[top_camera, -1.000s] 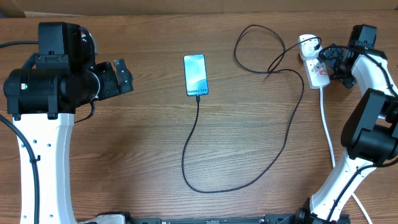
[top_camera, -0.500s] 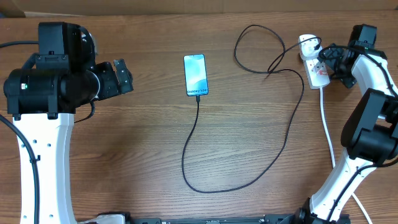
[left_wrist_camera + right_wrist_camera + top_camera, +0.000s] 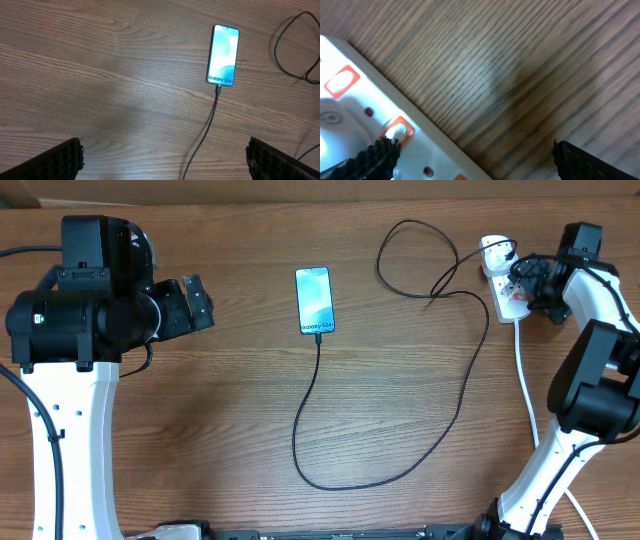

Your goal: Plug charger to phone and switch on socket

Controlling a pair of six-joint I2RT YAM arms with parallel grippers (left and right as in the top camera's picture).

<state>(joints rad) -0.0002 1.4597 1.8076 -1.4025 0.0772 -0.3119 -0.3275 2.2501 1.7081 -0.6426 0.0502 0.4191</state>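
The phone [image 3: 314, 300] lies screen up at the table's middle back, lit light blue; it also shows in the left wrist view [image 3: 223, 54]. The charger [image 3: 318, 355], a thin black cable, has its tip in the phone's near end [image 3: 218, 90] and loops round to the white socket [image 3: 512, 306] at the back right. My right gripper [image 3: 522, 280] is open and low over the socket [image 3: 350, 117], one finger beside a red switch [image 3: 395, 131]. My left gripper [image 3: 197, 304] is open and empty, left of the phone.
The socket's thick white cord [image 3: 525, 380] runs toward the front right beside my right arm. The black cable's loops lie across the table's middle [image 3: 340, 485] and at the back [image 3: 400, 270].
My right gripper has moved slightly down over the socket. The left arm, phone and cable have not moved.
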